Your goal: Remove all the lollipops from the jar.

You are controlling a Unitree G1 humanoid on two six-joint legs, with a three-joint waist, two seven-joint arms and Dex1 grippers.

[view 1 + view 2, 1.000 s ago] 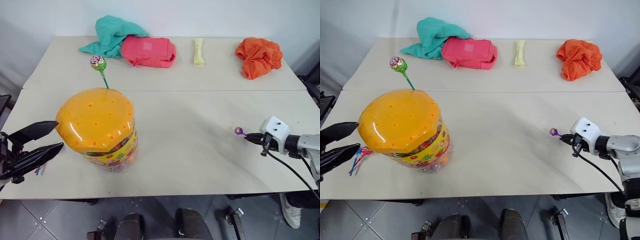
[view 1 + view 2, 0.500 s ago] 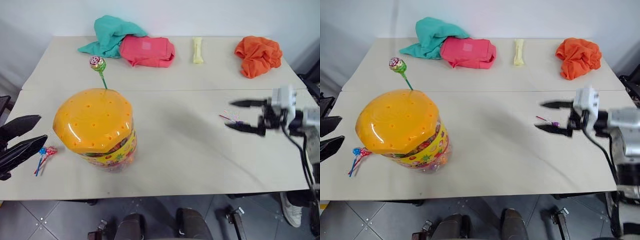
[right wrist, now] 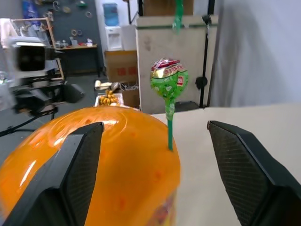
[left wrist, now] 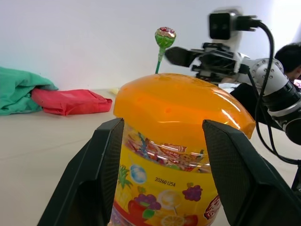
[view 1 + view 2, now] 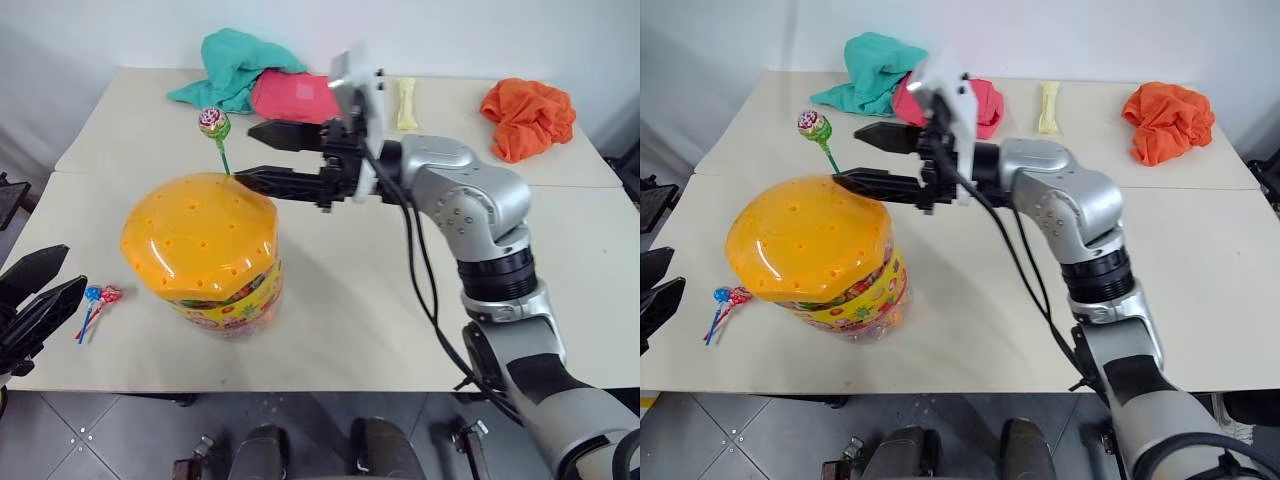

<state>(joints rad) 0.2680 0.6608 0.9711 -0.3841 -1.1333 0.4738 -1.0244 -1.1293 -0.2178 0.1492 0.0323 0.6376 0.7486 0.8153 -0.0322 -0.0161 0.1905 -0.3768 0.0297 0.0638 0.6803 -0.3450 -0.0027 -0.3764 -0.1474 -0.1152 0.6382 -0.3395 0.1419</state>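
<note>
Orange-lidded jar [image 5: 205, 255]: on table [image 5: 340, 320], in front of left fingers [image 4: 106, 160].
Green-stick lollipop [image 5: 214, 126]: upright in lid, just ahead of spread right fingers [image 5: 280, 182].
Left fingers: spread, touching nothing.

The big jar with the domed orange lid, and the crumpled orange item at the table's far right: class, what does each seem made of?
Big jar with the domed orange lid: likely glossy plastic; the lid shows highlights and the wall is see-through above a printed fruit label. Crumpled orange item: probably soft matte cloth, since it lies in loose folds.
</note>
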